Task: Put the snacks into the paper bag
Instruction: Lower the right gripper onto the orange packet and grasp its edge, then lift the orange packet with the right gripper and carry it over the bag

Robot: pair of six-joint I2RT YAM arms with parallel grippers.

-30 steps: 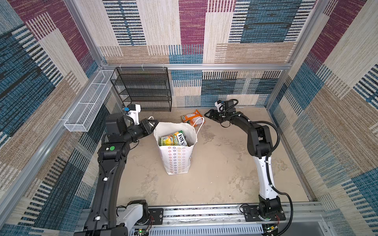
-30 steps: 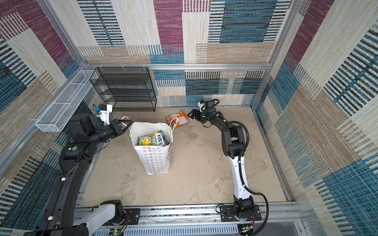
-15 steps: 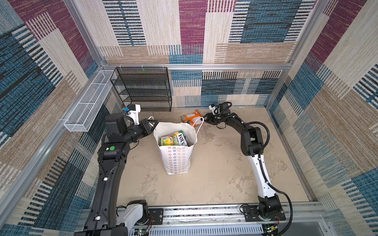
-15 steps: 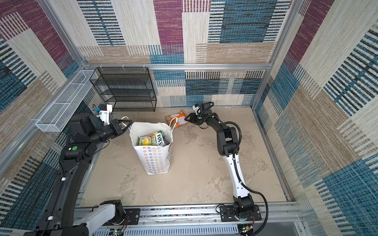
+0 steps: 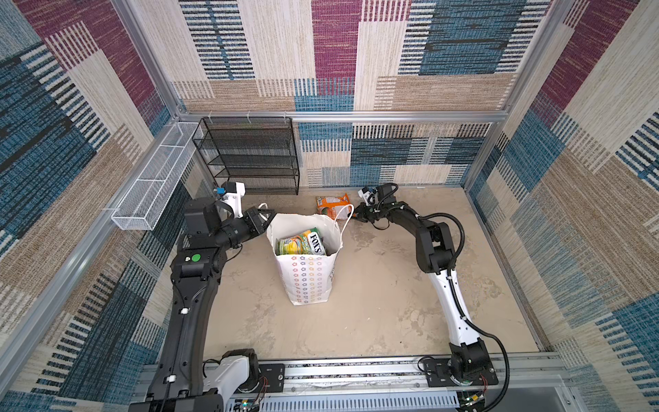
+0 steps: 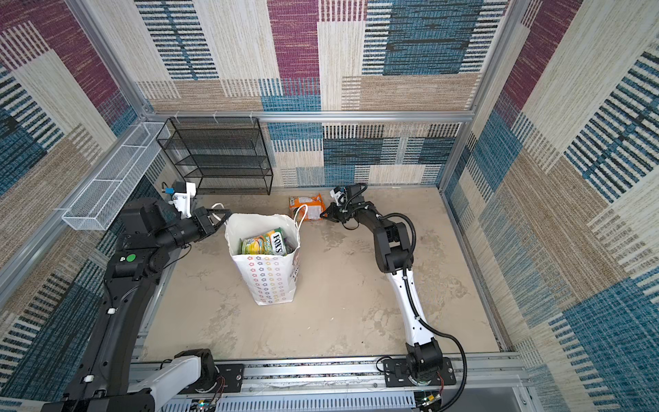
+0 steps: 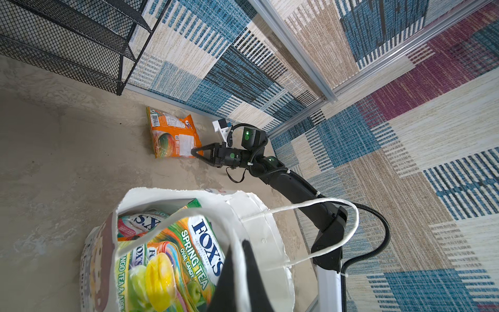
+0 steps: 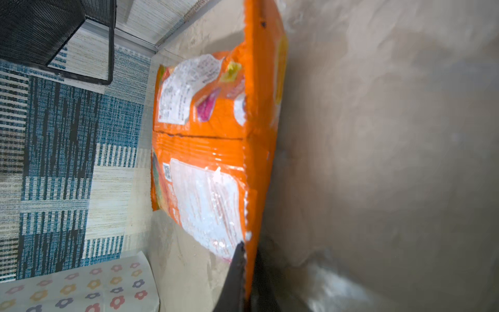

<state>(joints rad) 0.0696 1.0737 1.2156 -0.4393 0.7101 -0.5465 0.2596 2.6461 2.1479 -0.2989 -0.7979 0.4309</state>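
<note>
Floor (image 5: pixel 374 303), back edge: right gripper (image 7: pixel 195 153) pinches last orange packet (image 7: pixel 171 135); left gripper (image 7: pixel 237 247) clamps bag (image 5: pixel 308 281) rim (other packets (image 5: pixel 301 242) already inside).

1 paper bag (image 5: pixel 306 281), 1 orange pkt (image 5: pixel 333 203) outside, 3+ pkts (image 5: pixel 303 242) inside, 1 rack (image 5: pixel 249 157), 1 wire basket (image 5: pixel 153 189)

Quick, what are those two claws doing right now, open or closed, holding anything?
Left gripper: closed, pinching the paper bag's rim.
Right gripper: closed on the orange snack packet's edge.
</note>
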